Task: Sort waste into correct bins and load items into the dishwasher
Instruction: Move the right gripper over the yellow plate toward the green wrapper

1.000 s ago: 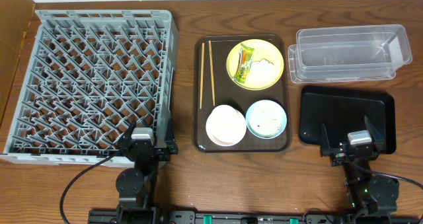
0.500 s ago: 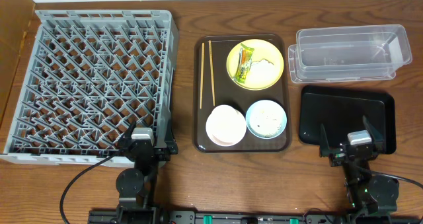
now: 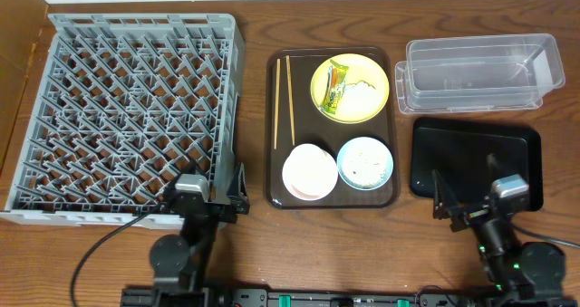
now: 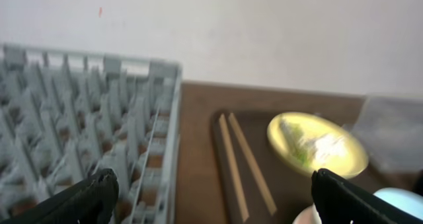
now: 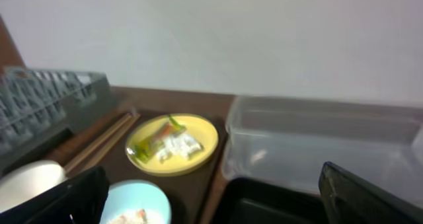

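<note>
A yellow plate on the brown serving tray holds a green-yellow wrapper and a white tissue. Two chopsticks, a white bowl and a light blue bowl with rice scraps are also on that tray. The grey dish rack is at the left. The clear tub and black tray are at the right. My left gripper is open and empty by the rack's front right corner. My right gripper is open and empty over the black tray's front edge.
The right wrist view shows the plate, the blue bowl, the clear tub and the black tray. The left wrist view shows the rack and the chopsticks. A wall is behind the table.
Both grippers have turned a little toward the middle serving tray. The right wrist has shifted slightly to the right. Nothing on the table has moved.
</note>
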You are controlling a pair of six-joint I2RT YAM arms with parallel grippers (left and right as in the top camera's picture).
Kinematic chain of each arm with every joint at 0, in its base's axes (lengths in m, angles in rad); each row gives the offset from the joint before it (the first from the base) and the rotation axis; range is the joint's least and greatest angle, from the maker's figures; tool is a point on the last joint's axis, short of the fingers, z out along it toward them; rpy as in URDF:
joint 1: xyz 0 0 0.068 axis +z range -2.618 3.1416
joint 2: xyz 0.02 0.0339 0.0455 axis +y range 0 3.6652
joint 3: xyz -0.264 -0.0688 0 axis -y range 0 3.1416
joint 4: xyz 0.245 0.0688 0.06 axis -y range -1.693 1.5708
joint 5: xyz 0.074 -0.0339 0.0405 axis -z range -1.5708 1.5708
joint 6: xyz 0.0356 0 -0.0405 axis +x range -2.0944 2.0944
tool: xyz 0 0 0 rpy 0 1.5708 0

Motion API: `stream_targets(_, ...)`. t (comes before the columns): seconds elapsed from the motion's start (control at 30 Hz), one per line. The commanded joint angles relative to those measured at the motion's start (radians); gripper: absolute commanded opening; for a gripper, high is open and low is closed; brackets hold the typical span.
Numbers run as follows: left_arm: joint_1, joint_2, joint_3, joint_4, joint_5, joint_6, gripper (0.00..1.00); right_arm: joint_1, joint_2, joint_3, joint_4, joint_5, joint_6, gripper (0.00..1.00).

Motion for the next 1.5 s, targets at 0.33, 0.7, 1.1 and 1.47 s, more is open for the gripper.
stream_targets(0.33, -0.003, 0.469, 0.543, -0.373, 0.058, -0.012, 0.94, -0.008, 0.661, 0.577, -0.352, -0.154, 0.042, 0.99)
stream_targets(0.7, -0.003, 0.654, 0.67, -0.481, 0.2, -0.013, 0.94, -0.007, 1.032, 0.774, -0.49, -0.39, 0.043, 0.99)
stream_targets(1.1, -0.003, 0.66, 0.682, -0.528, 0.274, -0.05, 0.94, 0.142, 1.141, 0.792, -0.473, -0.362, 0.098, 0.99)
stream_targets(1.47, -0.003, 0.711, 0.73, -0.65, 0.274, -0.05, 0.94, 0.491, 1.291, 0.871, -0.547, 0.116, 0.122, 0.99)
